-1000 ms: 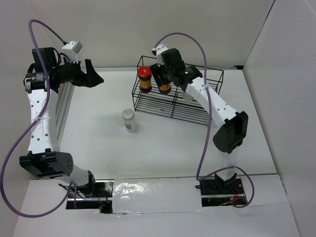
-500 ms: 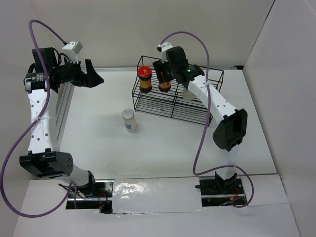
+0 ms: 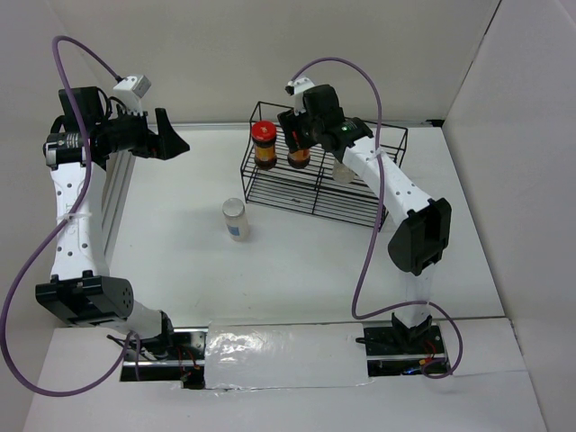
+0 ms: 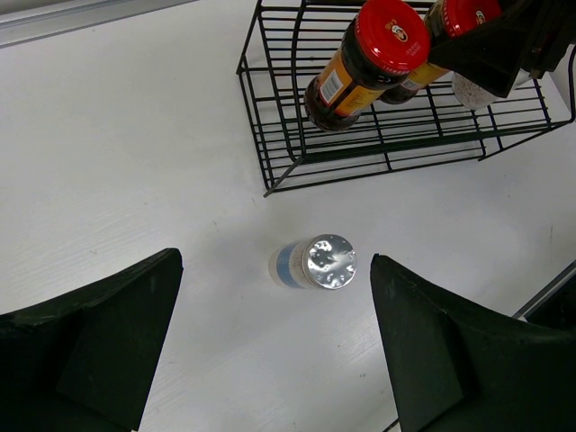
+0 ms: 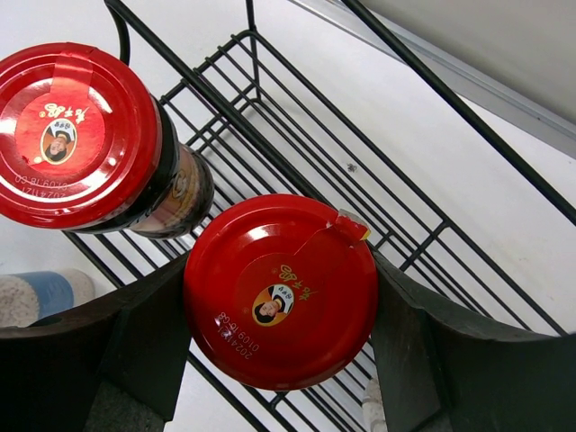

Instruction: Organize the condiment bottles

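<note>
A black wire rack [image 3: 315, 184] stands at the back of the table. One red-capped jar [image 3: 263, 144] with brown contents stands at its left end. My right gripper [image 3: 298, 144] is shut on the second red-capped jar [image 5: 281, 290], its fingers [image 5: 148, 337] on both sides of the cap, right beside the first jar [image 5: 76, 135] over the rack. A whitish jar [image 3: 342, 171] sits in the rack, partly hidden by the arm. The pale-capped, blue-label jar [image 3: 236, 219] stands alone on the table. My left gripper [image 3: 173, 135] is open and empty, high above it [image 4: 315, 263].
The rack's wire walls [image 4: 270, 108] surround the jars. A grey rail [image 3: 112, 202] runs along the left edge of the table, beside the left arm. White walls close in the back and right sides.
My right arm has shifted slightly right and back while the held red-capped jar stays beside the first one. The left arm and the pale jar have not moved.
</note>
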Robot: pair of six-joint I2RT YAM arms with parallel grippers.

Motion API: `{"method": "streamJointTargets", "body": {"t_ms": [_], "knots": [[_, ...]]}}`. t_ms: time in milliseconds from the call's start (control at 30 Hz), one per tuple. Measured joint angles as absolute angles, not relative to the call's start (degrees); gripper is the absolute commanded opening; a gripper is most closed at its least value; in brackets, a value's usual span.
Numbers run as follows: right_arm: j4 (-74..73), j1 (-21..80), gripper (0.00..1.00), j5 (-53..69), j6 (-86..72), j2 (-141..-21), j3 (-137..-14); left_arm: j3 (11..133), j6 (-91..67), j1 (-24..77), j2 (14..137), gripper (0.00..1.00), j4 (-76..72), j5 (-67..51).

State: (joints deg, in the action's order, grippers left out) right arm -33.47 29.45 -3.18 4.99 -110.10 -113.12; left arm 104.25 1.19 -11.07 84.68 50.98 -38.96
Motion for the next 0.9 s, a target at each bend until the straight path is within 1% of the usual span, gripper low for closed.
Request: {"method": "streamJointTargets", "body": {"t_ms": [167,200,233,300,333,500,900], "knots": [[-33.5,29.5,0.74,-2.5,5.2,-110.1,-113.1,104.2,1.2,-11.1,84.7,0.98,51.0,-39.2],[-33.5,29.5,0.7,-2.4,5.3,-110.1,-113.1,104.2,1.2,-11.1,84.7,0.98,51.0,-39.3],[-33.5,29.5,0.5,-2.3,5.3,-110.1,-113.1,104.2,1.2,-11.1,84.8,0.98,51.0,-39.3],[-33.5,29.5,0.34,-2.2,5.4,-110.1,-113.1,104.2,1.2,-11.1,84.9,0.98,51.0,-39.4],[-33.5,29.5,0.29,-2.1,5.4,-110.1,-113.1,104.2,1.2,-11.1,84.9,0.98,51.0,-39.4],[-33.8,29.4,0.31,-1.3,4.7,-110.1,-113.4,104.2,1.2,-11.1,85.0,0.98,51.0,-39.4],[-36.8,29.3,0.29,0.4,1.8,-111.1,-117.0,104.2,1.2,-11.1,85.3,0.98,51.0,-39.5]]}}
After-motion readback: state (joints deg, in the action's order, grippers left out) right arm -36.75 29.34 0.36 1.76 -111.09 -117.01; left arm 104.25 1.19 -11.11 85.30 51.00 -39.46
